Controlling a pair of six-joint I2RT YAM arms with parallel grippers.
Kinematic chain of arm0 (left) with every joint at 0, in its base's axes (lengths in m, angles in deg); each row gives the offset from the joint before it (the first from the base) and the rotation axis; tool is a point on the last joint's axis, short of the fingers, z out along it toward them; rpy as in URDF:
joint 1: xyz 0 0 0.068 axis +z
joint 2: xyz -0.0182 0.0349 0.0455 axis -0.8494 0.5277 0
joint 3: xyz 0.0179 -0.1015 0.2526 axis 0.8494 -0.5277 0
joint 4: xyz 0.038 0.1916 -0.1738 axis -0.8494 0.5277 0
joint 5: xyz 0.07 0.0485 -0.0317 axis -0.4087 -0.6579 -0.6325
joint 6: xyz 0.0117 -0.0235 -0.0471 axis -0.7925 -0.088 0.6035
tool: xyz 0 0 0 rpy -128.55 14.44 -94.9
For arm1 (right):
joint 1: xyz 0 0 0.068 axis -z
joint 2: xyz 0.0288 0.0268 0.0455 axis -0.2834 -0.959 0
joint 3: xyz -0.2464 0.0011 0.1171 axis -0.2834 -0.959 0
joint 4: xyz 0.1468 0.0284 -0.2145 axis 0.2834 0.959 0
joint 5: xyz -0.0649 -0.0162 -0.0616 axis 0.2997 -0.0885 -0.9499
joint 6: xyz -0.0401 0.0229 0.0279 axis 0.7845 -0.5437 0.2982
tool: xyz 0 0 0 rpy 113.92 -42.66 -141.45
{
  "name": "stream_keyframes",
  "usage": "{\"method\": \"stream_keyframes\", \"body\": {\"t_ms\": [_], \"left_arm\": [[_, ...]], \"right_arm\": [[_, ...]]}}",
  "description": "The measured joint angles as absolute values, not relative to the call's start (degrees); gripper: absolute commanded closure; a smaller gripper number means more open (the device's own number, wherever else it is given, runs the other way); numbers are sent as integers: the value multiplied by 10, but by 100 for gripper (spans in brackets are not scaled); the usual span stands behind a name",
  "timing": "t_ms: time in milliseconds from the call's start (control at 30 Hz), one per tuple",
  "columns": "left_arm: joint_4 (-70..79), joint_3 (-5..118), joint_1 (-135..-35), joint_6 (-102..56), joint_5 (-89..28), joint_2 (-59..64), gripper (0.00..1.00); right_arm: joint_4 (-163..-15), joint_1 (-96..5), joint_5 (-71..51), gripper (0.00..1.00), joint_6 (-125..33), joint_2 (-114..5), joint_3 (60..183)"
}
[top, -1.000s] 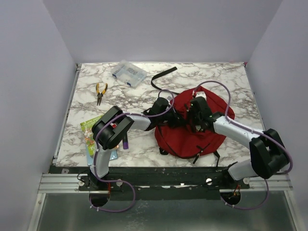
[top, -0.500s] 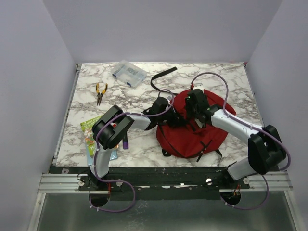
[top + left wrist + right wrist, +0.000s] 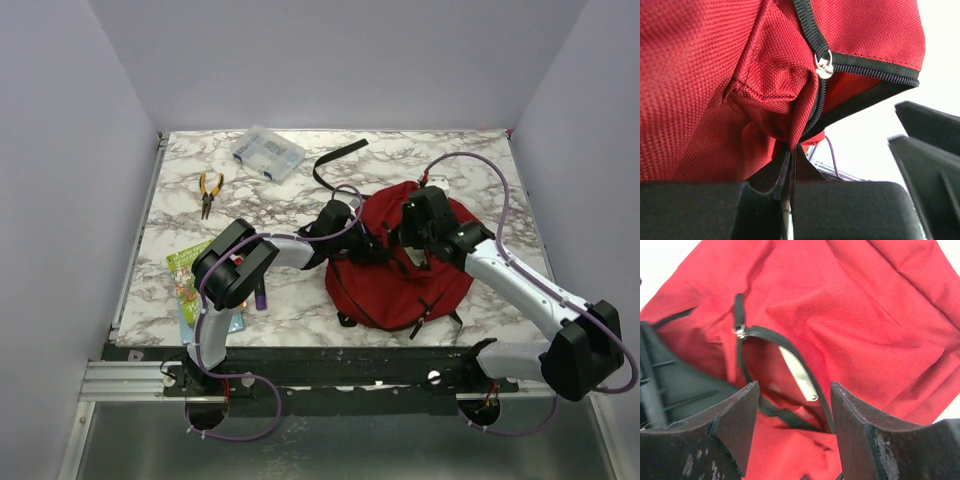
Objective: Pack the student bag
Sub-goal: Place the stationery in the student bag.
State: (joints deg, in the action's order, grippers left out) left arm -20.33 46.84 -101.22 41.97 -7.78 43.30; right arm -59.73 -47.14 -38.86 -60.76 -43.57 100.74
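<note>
Loading: left hand (image 3: 788, 187) clamped on student bag (image 3: 700, 75) rim; right hand (image 3: 794, 405) apart, empty, over opening, pale flat item (image 3: 799, 375) apparently inside. Next: fetch more from counter (image 3: 460, 160).

Marble-patterned table (image 3: 480, 160) with six things lying on it

The dark red student bag (image 3: 400, 290) slumps at four o'clock. A black strap (image 3: 338, 160) curls at twelve. A clear plastic box (image 3: 267, 153) sits at eleven near the far edge, and yellow-handled pliers (image 3: 209, 192) lie at ten. A colourful picture booklet (image 3: 188, 285) lies at eight by the left edge, with a purple pen (image 3: 261, 297) near it.
</note>
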Motion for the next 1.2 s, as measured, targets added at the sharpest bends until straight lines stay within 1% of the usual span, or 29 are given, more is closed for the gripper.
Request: {"method": "stream_keyframes", "body": {"t_ms": [100, 200, 267, 333, 400, 467, 533, 667, 800, 933, 967, 1033, 1100, 1167, 1200], "left_arm": [[-203, 468, -1012, 421, -71, 433, 100], [-200, 472, -1012, 427, -60, 432, 100], [-195, 478, -1012, 431, -53, 429, 100], [-186, 488, -1012, 435, -47, 420, 100], [-174, 504, -1012, 437, -42, 408, 100], [-168, 522, -1012, 439, -37, 396, 100], [-161, 543, -1013, 440, -32, 385, 100], [-162, 556, -1015, 439, -23, 364, 100], [-173, 541, -1017, 432, -18, 357, 100], [-171, 508, -1014, 416, -12, 369, 100], [-167, 497, -1012, 410, -9, 376, 95], [-153, 479, -1009, 395, -8, 378, 79], [-134, 468, -1005, 373, -8, 374, 58], [-109, 465, -1001, 350, -9, 363, 46], [-84, 465, -1001, 325, -13, 349, 41]], "right_arm": [[-594, -471, -428, 42, -605, -485, 1007], [-592, -471, -466, 51, -601, -528, 1007], [-593, -471, -496, 62, -596, -550, 1007], [-594, -471, -531, 78, -587, -566, 1009], [-589, -471, -565, 86, -582, -580, 1020], [-577, -471, -599, 88, -574, -587, 1043], [-568, -471, -628, 89, -564, -579, 1070], [-574, -471, -638, 91, -540, -526, 1086], [-576, -471, -607, 93, -537, -494, 1080], [-582, -471, -545, 96, -549, -496, 1035], [-582, -472, -533, 98, -552, -497, 1026], [-582, -471, -511, 99, -558, -499, 1010], [-582, -471, -494, 99, -561, -498, 1005], [-589, -471, -481, 99, -560, -496, 1004], [-590, -471, -475, 100, -560, -494, 1004]]}}
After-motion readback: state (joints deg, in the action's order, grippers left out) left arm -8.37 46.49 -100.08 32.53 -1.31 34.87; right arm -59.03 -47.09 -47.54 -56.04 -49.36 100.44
